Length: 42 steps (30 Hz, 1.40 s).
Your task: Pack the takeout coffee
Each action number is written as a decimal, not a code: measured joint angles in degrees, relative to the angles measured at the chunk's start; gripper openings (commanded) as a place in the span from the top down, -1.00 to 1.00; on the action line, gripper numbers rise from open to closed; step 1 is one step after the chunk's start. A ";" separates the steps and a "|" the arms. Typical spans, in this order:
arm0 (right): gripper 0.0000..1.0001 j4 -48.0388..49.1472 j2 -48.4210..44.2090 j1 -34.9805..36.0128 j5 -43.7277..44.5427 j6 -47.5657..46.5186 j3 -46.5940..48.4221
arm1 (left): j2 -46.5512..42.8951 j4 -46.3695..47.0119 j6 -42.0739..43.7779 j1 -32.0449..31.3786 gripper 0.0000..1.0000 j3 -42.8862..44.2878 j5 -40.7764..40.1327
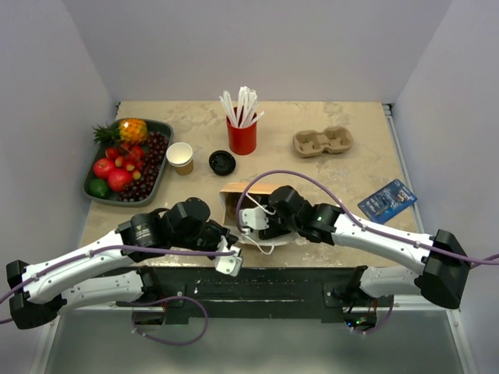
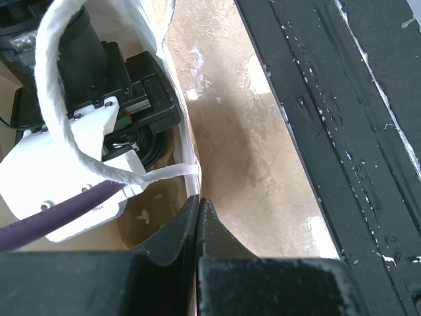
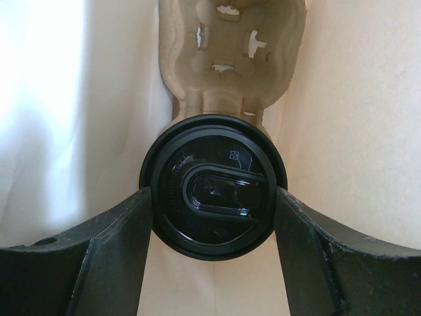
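A tan table is seen from above, with a paper bag standing upright at lower centre of the frame. A fruit tray is set at upper left. The bag's white rim is pinched by the left gripper, whose jaws are pressed together on it. Inside the bag, a pulp carrier is shown at the top of the right wrist view. Just below it, at frame centre, the takeout coffee is clamped at its black lid between the fingers of the right gripper.
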 measured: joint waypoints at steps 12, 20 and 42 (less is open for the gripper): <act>-0.71 -3.69 0.42 -0.68 -0.72 0.04 2.49 | 0.09 0.04 0.00 -0.02 1.00 0.00 0.02; -0.98 -9.94 0.31 -1.27 -5.07 0.07 5.46 | 0.11 0.74 0.00 -0.02 1.00 0.26 0.31; -0.98 -18.58 -2.95 -1.29 -18.88 -0.37 10.51 | 1.09 1.36 -0.20 0.46 1.00 0.44 0.31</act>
